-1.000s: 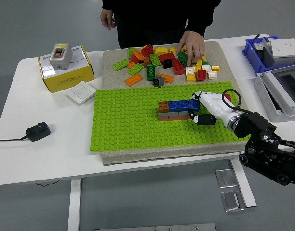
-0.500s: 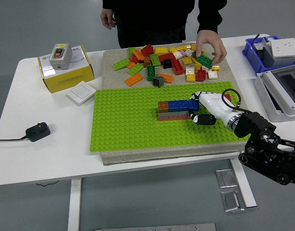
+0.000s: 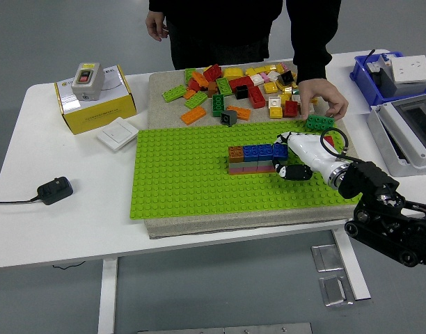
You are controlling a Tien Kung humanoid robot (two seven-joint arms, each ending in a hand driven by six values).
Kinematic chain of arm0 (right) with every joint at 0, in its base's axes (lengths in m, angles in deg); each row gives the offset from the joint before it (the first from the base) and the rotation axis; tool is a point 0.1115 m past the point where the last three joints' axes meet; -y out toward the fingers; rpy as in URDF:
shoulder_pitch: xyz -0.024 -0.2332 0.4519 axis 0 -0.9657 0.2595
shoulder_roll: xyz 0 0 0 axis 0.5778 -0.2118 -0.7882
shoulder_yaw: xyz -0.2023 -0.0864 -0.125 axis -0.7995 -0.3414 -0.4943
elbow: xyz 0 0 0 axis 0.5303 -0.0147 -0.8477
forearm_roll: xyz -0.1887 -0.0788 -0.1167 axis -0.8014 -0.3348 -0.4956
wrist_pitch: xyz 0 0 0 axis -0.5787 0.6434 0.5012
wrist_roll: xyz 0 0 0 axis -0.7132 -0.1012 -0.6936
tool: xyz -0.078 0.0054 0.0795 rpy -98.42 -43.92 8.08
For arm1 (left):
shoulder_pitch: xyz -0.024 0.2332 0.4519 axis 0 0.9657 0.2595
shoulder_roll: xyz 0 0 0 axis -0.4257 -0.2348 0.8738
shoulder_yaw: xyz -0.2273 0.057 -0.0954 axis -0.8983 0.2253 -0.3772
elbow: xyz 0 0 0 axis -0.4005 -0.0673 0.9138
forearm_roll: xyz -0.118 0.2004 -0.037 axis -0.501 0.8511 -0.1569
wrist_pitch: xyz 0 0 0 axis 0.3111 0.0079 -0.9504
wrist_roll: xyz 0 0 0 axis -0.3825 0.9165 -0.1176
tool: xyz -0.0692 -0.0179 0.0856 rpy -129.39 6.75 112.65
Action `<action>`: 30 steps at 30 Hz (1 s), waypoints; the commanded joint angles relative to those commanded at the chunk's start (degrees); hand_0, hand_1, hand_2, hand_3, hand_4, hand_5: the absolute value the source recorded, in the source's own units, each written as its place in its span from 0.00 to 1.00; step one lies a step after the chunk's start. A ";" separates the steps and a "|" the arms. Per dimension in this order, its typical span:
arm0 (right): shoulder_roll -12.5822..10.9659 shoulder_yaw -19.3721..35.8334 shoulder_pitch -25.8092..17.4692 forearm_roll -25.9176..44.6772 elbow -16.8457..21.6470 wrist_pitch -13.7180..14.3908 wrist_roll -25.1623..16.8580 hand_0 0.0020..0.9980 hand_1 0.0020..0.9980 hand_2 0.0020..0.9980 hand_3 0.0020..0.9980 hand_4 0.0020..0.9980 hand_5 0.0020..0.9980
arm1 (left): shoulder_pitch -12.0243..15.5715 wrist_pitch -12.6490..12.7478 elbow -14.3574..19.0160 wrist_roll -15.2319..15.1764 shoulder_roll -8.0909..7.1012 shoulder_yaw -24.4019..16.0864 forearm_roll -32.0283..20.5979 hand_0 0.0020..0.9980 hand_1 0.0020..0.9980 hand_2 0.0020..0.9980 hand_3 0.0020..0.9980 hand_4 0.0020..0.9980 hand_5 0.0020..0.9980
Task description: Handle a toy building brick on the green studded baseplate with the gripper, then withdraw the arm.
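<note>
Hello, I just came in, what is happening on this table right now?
The robot's right hand is at the right end of a short brick wall built on the green baseplate, its fingers at the end blue brick. Whether they grip it cannot be seen. Across the table, a person's hand holds a green brick at the baseplate's far right edge, beside the pile of loose bricks. The robot's left arm is not visible.

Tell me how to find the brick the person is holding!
Start at the big green studded baseplate and go to its far right corner. There the person's hand holds a small dark green plastic brick. Unlike the other loose bricks, it is held at the baseplate's edge.
</note>
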 joint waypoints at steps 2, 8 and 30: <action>-0.03 0.02 0.00 0.05 0.09 0.03 -0.05 0.80 0.88 0.91 0.70 0.47 0.35 | 0.02 0.00 0.00 0.02 0.01 -0.05 0.06 0.66 0.66 0.58 0.60 0.14 0.68; -0.10 0.14 0.00 0.25 0.19 0.10 -0.16 0.79 0.88 0.91 0.70 0.47 0.35 | 0.06 -0.01 0.00 0.02 0.03 -0.07 0.09 0.66 0.66 0.58 0.60 0.14 0.68; -0.24 0.19 0.11 1.15 0.37 0.27 -0.47 0.80 0.88 0.91 0.71 0.47 0.35 | 0.04 0.00 0.00 -0.02 0.04 -0.03 0.07 0.66 0.66 0.58 0.60 0.13 0.68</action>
